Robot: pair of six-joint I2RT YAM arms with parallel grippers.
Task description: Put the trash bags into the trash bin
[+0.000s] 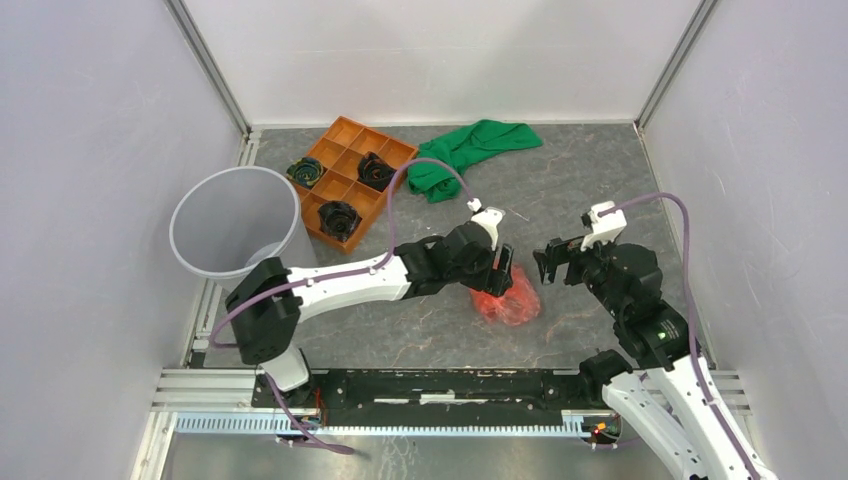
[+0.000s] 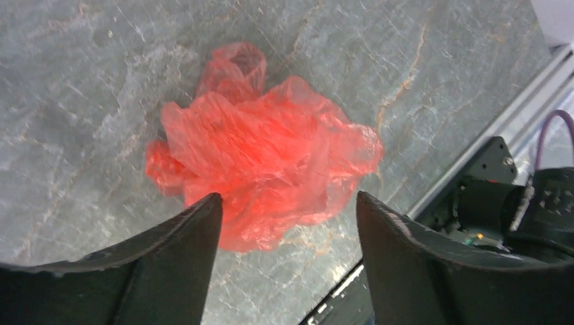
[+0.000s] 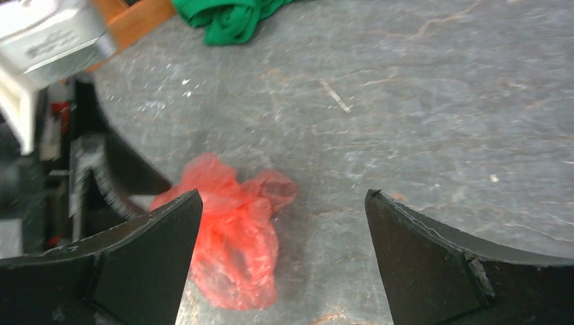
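Note:
The trash bag [image 1: 510,300] is a crumpled red-pink wad lying on the grey table near the middle front. My left gripper [image 1: 500,272] hangs just above its left side, open; in the left wrist view the bag [image 2: 264,176] lies just ahead of the open gripper [image 2: 288,203], not gripped. My right gripper [image 1: 548,262] is open and empty just right of the bag; in its wrist view the bag [image 3: 233,237] lies by the left finger [image 3: 156,250]. The trash bin [image 1: 215,210], a round translucent bucket, stands at the left and looks empty.
An orange compartment tray [image 1: 345,160] with dark rolled items stands behind the bin. A green cloth [image 1: 470,150] lies at the back centre. Grey walls enclose the table. A metal rail [image 1: 430,385] runs along the near edge.

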